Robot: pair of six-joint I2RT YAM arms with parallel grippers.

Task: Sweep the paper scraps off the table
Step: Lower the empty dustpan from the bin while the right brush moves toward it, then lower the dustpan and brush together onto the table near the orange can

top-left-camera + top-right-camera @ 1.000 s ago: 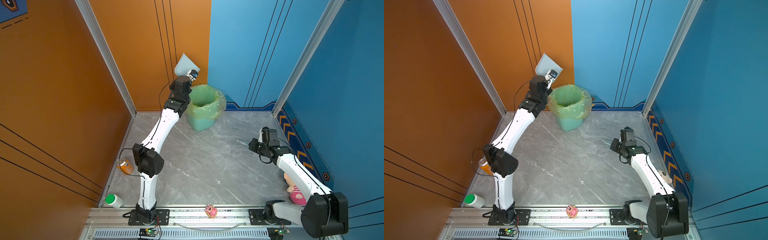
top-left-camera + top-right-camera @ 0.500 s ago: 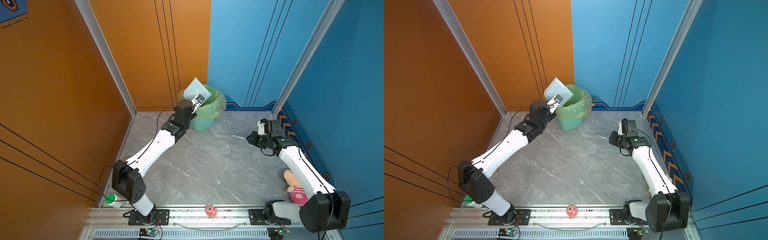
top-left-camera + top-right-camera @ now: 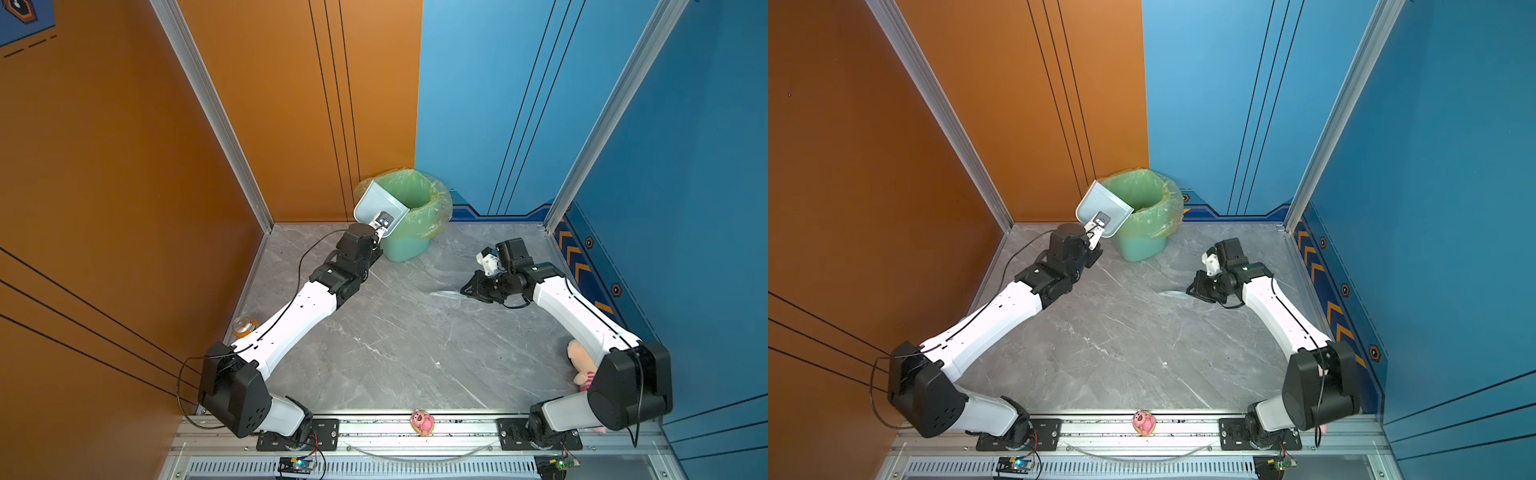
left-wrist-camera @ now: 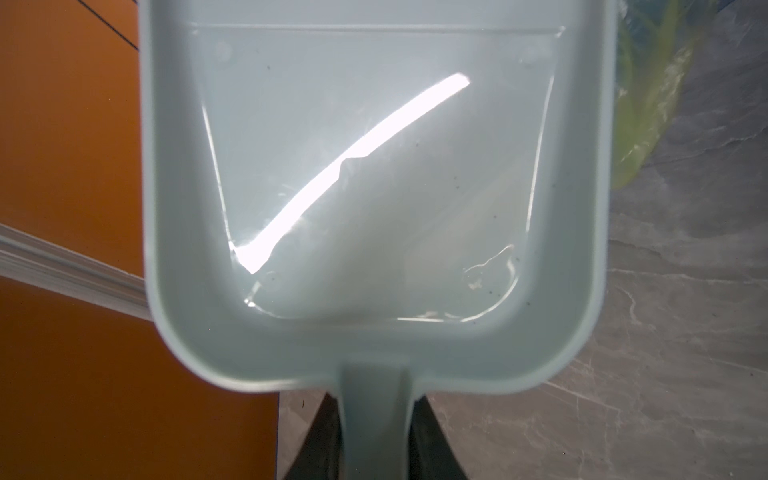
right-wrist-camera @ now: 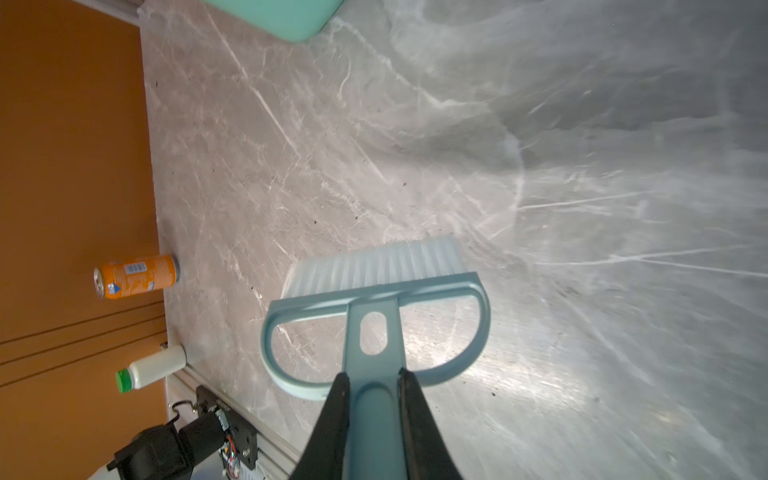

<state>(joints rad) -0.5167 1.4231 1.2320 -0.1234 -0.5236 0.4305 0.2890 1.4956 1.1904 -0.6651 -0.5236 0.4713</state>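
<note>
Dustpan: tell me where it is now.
In both top views the pale blue dustpan is at the back left, its handle in the left gripper, by the left rim of the green lined bin.

Two robot arms [image 3: 299,316] [image 3: 577,307] out here, one dustpan [image 3: 376,199], one brush [image 5: 374,266], one green bin [image 3: 405,249]. Two pink plush toys [image 3: 422,422] [image 3: 582,361], count them, plus one orange can [image 3: 244,326], one white bottle [image 5: 151,368] and one marble table [image 3: 395,353].

The dustpan [image 3: 376,203] hung by the bin's [image 3: 403,249] left rim at the surface's [image 3: 395,345] back (the brush [image 5: 374,266] was right of both, nearer the front).
</note>
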